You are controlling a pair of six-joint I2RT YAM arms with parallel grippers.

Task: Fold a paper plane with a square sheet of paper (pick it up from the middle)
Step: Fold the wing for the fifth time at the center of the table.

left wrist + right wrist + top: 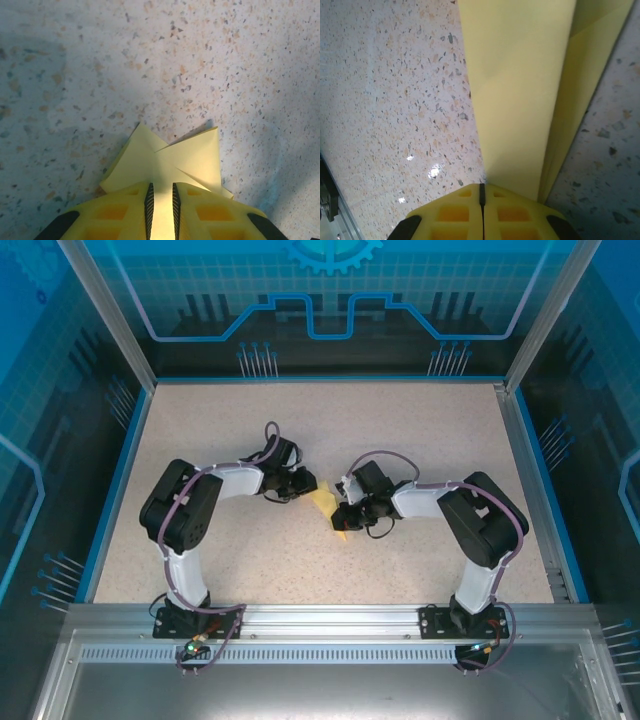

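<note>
The pale-yellow square sheet of paper (322,501), partly folded, is at the middle of the table between both grippers. In the left wrist view the paper (170,155) shows two pointed flaps and a crease. My left gripper (161,186) stands over its far part, jaws a narrow gap apart, with paper showing in the gap. In the right wrist view the paper (520,100) runs as a long folded strip up from my right gripper (481,186), whose jaws are shut on its near edge. From above, the left gripper (303,487) and right gripper (342,519) nearly face each other.
The speckled tabletop (230,560) is bounded by a blue rim (118,480) and clear enclosure walls. A metal rail (330,618) at the near edge carries both arm bases.
</note>
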